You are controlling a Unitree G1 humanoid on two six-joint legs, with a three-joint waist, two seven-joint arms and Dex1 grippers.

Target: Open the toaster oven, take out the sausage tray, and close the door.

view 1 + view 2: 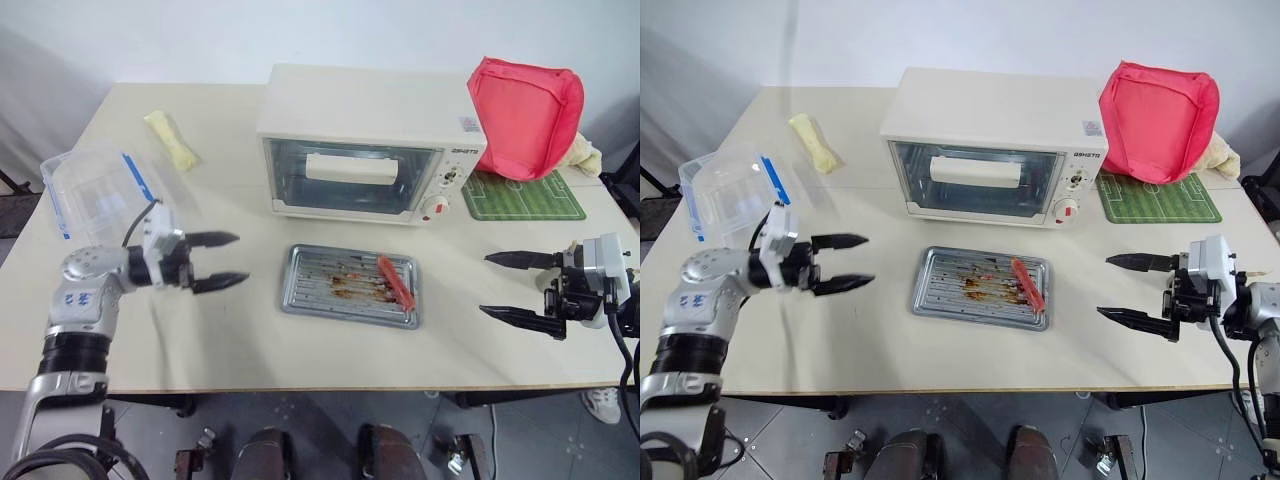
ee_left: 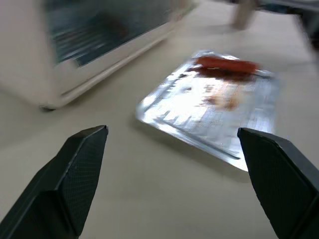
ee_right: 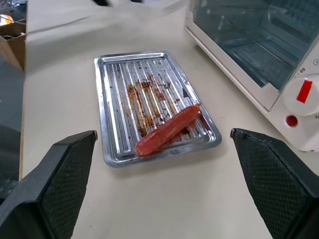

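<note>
The sausage tray (image 1: 349, 286) lies mid-table before the toaster oven (image 1: 368, 142), door (image 1: 352, 176) shut; left gripper (image 1: 222, 262) and right gripper (image 1: 514, 288) hover with jaws apart.

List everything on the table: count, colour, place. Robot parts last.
toaster oven: one, cream-white, back centre, door shut
sausage tray: one, silver, in front of the oven
sausage: one, red, on the tray's right side
plastic box: one, clear with blue clips, left edge
yellow packet: one, pale yellow, back left
red pouch: one, right of the oven
green mat: one, under the pouch
table: one, beige
left gripper: black, open, left of the tray
right gripper: black, open, right of the tray
</note>
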